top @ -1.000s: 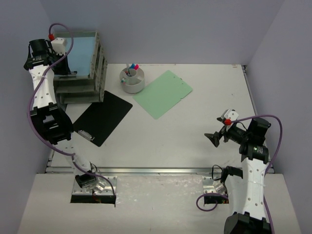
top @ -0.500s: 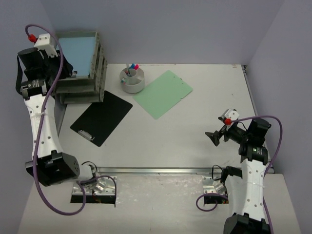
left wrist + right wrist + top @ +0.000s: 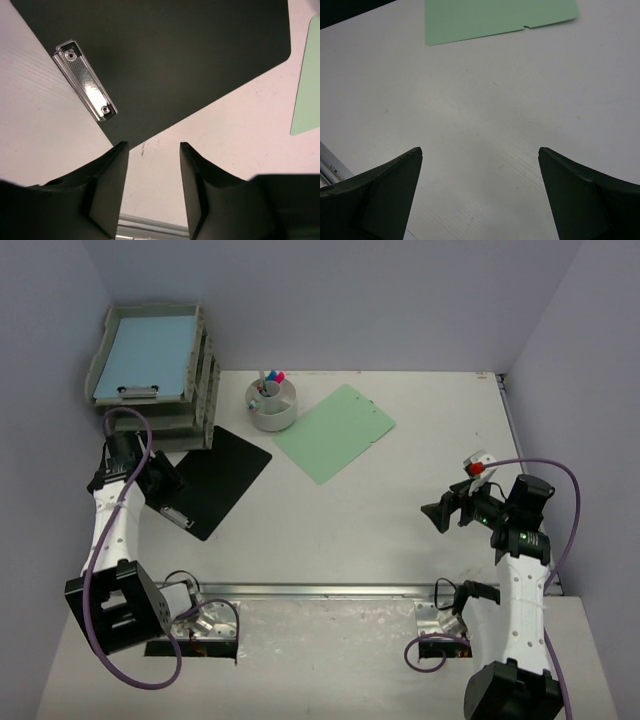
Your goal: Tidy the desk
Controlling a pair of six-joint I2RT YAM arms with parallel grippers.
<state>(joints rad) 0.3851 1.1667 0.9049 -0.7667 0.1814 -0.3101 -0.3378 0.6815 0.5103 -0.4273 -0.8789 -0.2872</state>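
The white desk holds a black clipboard at the left and a green clipboard at the middle back. My left gripper is open and empty, low over the black clipboard's near corner by its metal clip. In the left wrist view the gripper sits just off the black board's edge over bare desk. My right gripper is open and empty above bare desk at the right. In the right wrist view the gripper faces the green clipboard.
Grey stacked trays stand at the back left with a blue clipboard in the top tray. A round white pen holder with markers stands beside them. A metal rail runs along the desk's near edge.
My left arm has swung down from the top tray to the near corner of the black clipboard. My right gripper has shifted slightly and stays open.
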